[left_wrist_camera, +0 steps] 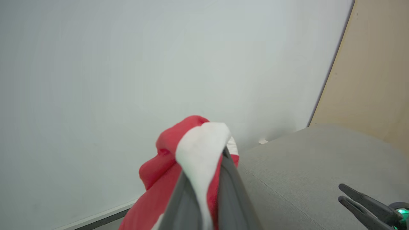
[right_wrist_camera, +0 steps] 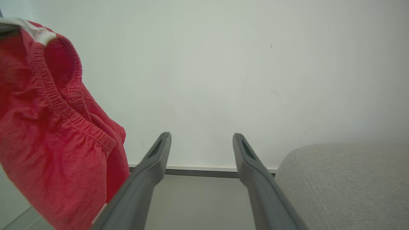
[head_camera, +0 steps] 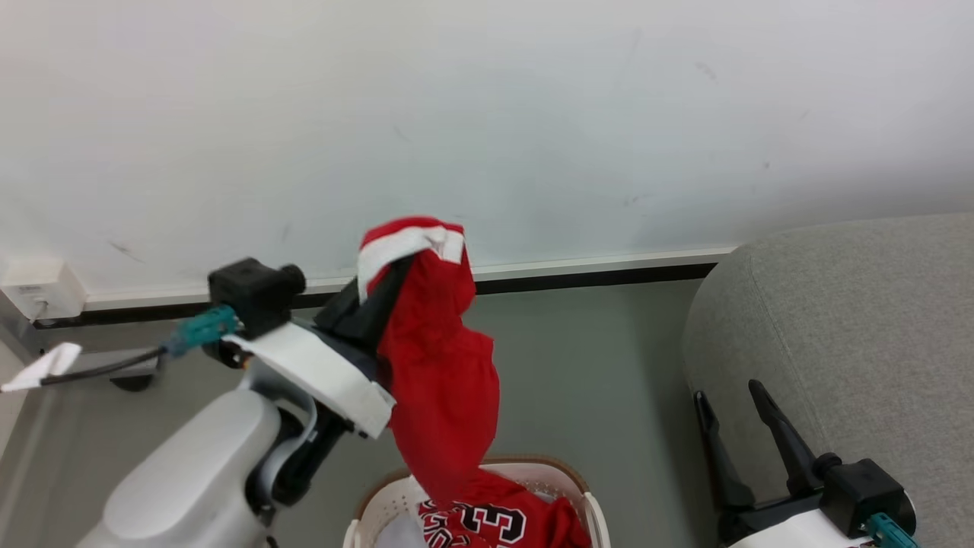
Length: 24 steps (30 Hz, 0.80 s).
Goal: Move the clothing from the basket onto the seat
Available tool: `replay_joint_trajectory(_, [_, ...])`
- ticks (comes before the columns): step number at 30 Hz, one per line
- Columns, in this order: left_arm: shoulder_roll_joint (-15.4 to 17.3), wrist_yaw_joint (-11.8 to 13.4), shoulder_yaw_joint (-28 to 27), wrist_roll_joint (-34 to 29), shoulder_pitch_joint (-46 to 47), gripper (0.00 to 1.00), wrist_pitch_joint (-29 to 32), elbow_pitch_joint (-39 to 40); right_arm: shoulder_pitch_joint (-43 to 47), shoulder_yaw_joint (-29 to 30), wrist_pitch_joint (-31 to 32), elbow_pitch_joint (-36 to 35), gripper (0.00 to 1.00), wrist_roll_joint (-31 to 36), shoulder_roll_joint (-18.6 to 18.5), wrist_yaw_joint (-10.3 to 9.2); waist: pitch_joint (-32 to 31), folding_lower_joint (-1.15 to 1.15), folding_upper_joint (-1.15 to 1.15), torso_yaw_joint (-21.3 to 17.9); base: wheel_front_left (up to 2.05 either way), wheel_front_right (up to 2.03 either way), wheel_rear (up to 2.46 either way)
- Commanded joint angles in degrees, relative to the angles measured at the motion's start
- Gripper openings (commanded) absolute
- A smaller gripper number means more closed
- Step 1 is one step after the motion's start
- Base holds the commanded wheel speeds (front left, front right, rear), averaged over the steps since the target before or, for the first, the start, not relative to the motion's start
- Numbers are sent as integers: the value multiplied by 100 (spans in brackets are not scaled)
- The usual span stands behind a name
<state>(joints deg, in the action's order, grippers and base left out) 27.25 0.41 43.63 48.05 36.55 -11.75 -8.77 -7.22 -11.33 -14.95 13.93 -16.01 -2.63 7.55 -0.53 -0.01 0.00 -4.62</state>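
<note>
Red shorts [head_camera: 441,380] hang from the left end effector [head_camera: 402,262], which is clamped on the white-trimmed hem. The elastic waistband droops below, as the right wrist view shows. The grip sits at one edge of the shorts, so the fabric falls in a long column. Its lower end trails into the basket [head_camera: 571,473] and touches the jersey [head_camera: 487,524] lying there. Judgement: the lift is not complete, and more height is needed before the shorts clear the rim.

The jersey remains in the basket with some white fabric beside it. Its black-and-white numerals read "3" clearly. The digit before it is partly folded and cut by the frame edge. No brand or label is legible.

The right end effector [head_camera: 727,392] is empty, with fingers spread wide. It is held in the air near the seat [head_camera: 852,320], apart from the shorts. The seat lies to the robot's right of the basket, across bare floor [head_camera: 593,380], and carries no clothing yet.
</note>
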Motion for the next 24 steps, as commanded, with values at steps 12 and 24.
replay_joint_trajectory(12, [65,177,-120,122,135,0,99,490,-153,-760,-12,110,100,-8,-20,-12,31,1,0,20,0,0,0])
replay_joint_trajectory(24, [-152,103,363,-246,176,0,172,380,-1176,-2283,-12,778,100,135,-23,-12,-37,1,0,410,0,0,0])
